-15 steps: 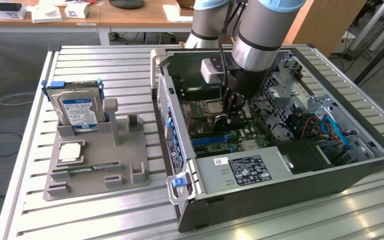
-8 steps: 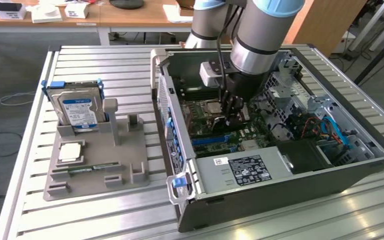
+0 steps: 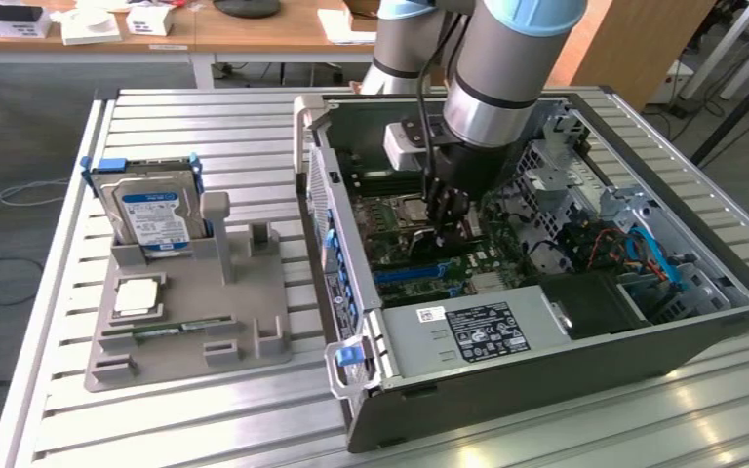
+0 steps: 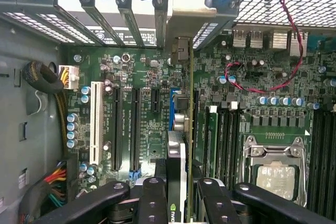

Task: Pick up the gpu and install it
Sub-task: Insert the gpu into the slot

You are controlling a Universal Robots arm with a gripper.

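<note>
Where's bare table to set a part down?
Bare table slats between the gray fixture and the near edge, and behind the hard drive toward the far edge. Crowded: inside the case, where the hand grips the gpu.

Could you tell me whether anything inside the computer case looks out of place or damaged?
One thing: a thin red wire loops loosely across the motherboard. Otherwise nothing stands out; the gpu is held straight in the gripper, parallel to the slots.

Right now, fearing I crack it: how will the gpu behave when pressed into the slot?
Probably stiff: the gpu is a board backed by a cooler. Likely apt to tilt, since the end effector grips only the middle. Thin, so possibly fragile.
</note>
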